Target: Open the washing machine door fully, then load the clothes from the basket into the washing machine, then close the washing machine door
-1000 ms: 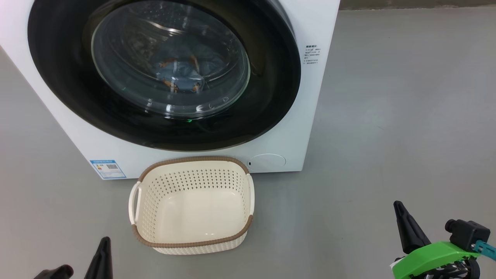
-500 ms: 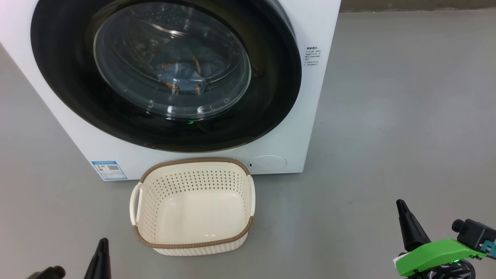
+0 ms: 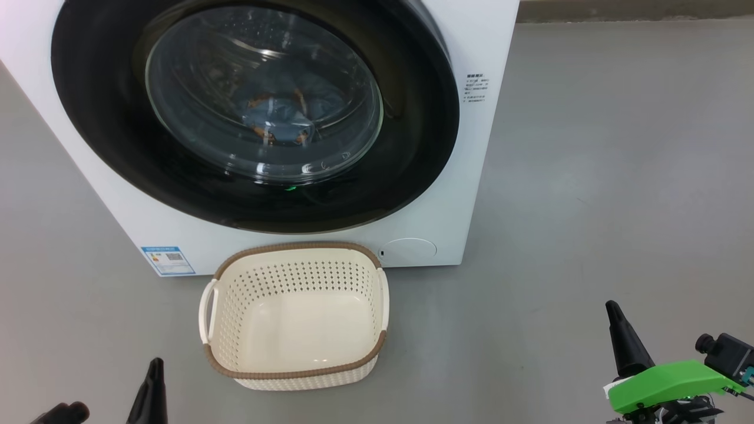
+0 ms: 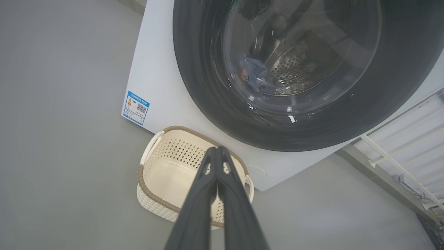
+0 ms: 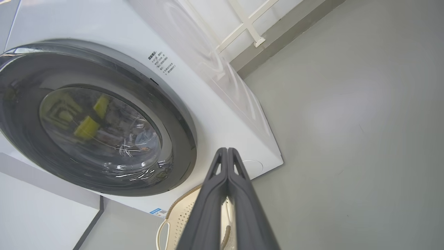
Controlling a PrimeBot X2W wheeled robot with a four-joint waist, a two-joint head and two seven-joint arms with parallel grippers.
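Note:
The washing machine (image 3: 471, 35) is big and white. Its door (image 3: 106, 147), round and glossy black, lies flat against the front. Through its glass I see the clothes (image 3: 277, 115), light blue with orange-brown prints, lying in the steel drum. The cream basket (image 3: 294, 374) stands on the floor just before the machine with nothing in it. My left gripper (image 3: 154, 368) is shut at the lower left, short of the basket. My right gripper (image 3: 612, 309) is shut at the lower right, well off to the basket's right. Both wrist views show fingers pressed together: left gripper (image 4: 216, 150), right gripper (image 5: 226, 151).
Grey floor (image 3: 618, 176) stretches out to the right of the machine. A white railing (image 4: 399, 166) runs along a wall beside the machine. A blue label (image 3: 168, 260) sits low on the machine's front.
The whole head view has shifted slightly down and right, so the camera moved. Both grippers sit at about the same place in it and stay shut.

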